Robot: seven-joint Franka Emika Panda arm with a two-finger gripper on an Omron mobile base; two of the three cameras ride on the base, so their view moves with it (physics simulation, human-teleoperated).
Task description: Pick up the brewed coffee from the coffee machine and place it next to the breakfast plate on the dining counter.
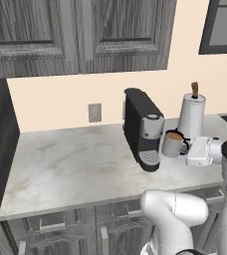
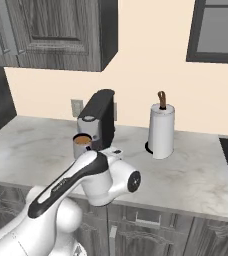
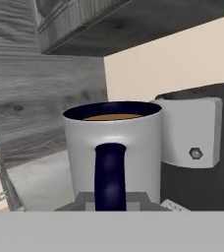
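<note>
Nearest the hand camera: the brewed coffee [image 3: 113, 152], grey mug with its dark handle facing the lens, brown liquid level at the rim, the silver-grey head of the coffee machine [image 3: 190, 133] just beside it. From the left base view the mug [image 1: 173, 143] sits lifted off the round drip tray and to the side of the coffee machine [image 1: 143, 128], clear of the marble counter [image 1: 70, 159], with the gripper [image 1: 186, 147] at its handle side; fingers pressed nearly together, apparently pinching the handle, though the contact itself is hidden. Right base view agrees: mug [image 2: 81, 145] level with the machine head [image 2: 97, 120], arm [image 2: 86, 180] crossing in front. Paper-towel roll [image 1: 191, 115] stands behind, not touched. Judgement: pick-up looks done, cup out from under the spout. Left to do: carry it level to the dining counter and set it beside the breakfast plate. Spill risk, cup is full.
</note>
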